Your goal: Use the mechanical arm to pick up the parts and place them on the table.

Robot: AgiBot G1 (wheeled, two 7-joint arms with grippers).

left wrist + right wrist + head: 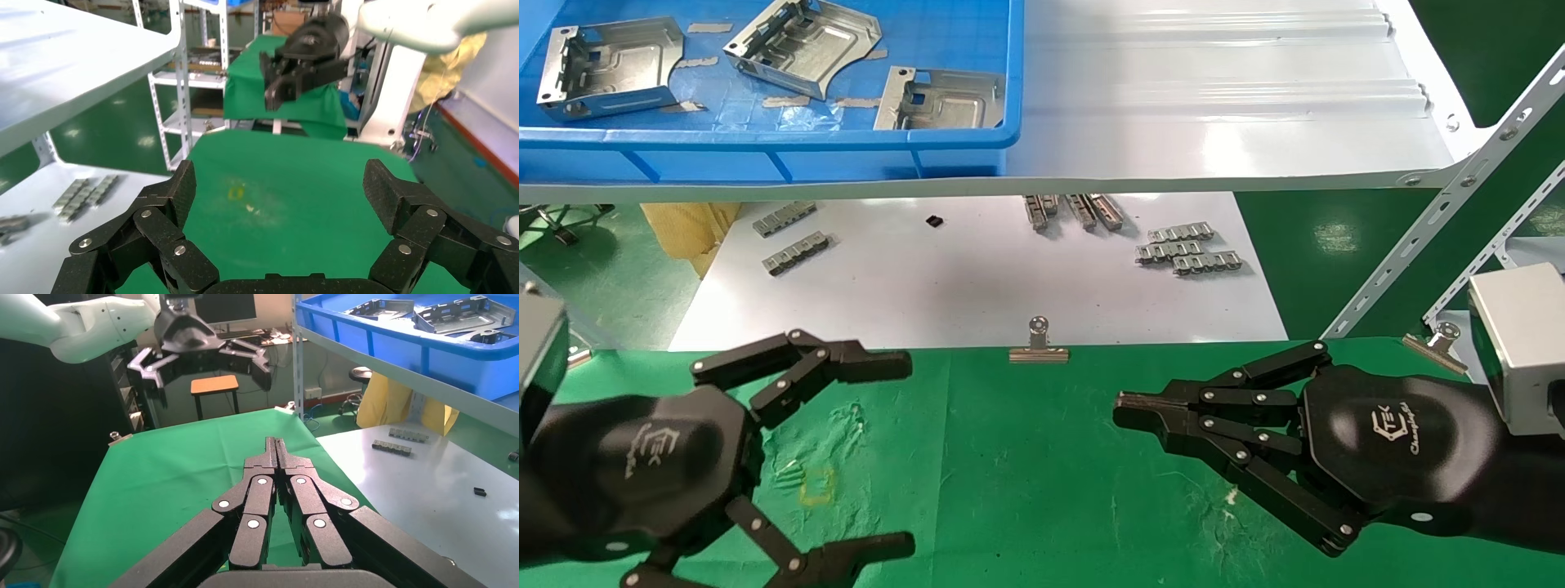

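Note:
Three silver stamped brackets [609, 65], [805, 45], [940, 98] lie in a blue bin on the upper shelf at the far left; they also show in the right wrist view [456, 315]. My left gripper [903, 453] is open and empty, high over the green cloth table [1026, 457] at the near left, by a yellow square mark [817, 486]. In its own view [281, 190] the fingers stand wide apart over bare cloth. My right gripper [1122, 407] is shut and empty over the cloth at the near right, fingertips pressed together [276, 444].
The blue bin [764, 147] rests on a glossy white ribbed shelf [1214, 106]. Below, a white sheet [977, 278] carries grey segmented strips [1189, 249]. A binder clip [1039, 343] holds the cloth's far edge. Slotted metal shelf struts [1434, 237] rise at the right.

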